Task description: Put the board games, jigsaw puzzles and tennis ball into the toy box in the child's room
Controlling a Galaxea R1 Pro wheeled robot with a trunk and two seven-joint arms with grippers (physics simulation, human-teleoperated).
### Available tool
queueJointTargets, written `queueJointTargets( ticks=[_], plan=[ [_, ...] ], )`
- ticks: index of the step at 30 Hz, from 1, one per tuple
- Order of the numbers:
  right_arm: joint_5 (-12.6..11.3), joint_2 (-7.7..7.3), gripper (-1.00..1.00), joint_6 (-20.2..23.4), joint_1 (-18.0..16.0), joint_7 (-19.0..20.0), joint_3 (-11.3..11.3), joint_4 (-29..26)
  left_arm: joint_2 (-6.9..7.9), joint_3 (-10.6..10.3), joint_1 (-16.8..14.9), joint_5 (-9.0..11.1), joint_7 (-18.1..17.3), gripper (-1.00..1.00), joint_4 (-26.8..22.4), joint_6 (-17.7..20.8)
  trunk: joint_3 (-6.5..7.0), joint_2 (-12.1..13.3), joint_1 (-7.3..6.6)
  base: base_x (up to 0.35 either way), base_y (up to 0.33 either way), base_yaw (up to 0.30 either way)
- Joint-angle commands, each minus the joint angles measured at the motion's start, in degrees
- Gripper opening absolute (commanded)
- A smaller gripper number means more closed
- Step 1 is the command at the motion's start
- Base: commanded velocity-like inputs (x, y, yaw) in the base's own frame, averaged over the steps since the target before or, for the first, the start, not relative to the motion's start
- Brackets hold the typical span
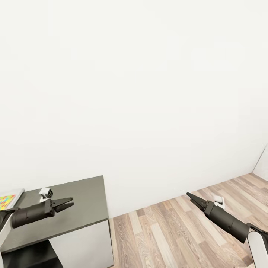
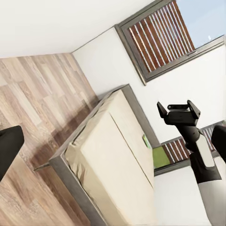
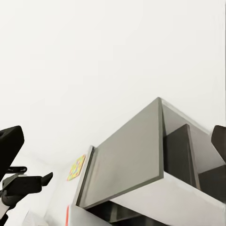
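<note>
At the far left edge of the head view, one multicolour jigsaw puzzle lies on a corner of the pale table. It also shows in the right wrist view as the jigsaw puzzle, beyond the cabinet. My left gripper hovers open over the dark cabinet top, its fingers spread wide. My right gripper hangs open above the wood floor, and the left wrist view sees this right gripper too. That view also holds the bed, with a small green flat box on its beige mattress. Both grippers hold nothing.
A low dark grey cabinet with white sides stands against the white wall at lower left. Wood-plank floor spreads to the right of it. Dark-framed slatted windows are behind the bed.
</note>
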Motion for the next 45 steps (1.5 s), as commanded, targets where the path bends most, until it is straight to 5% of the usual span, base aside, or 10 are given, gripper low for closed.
queueJointTargets(
  ticks=[1,45],
  plan=[
    [0.1,0.01,1.00,0.2,0.0,0.3,-0.1,0.0,0.01,0.0,0.0,0.1,-0.1,1.00,0.0,0.6,-0.04,-0.1,0.02,0.000,0.000,-0.280],
    [0.1,0.05,1.00,0.1,0.0,0.0,-0.1,0.2,0.16,0.0,0.0,0.2,-0.1,1.00,0.0,0.4,-0.04,-0.1,0.02,-0.014,-0.008,-0.281]
  ],
)
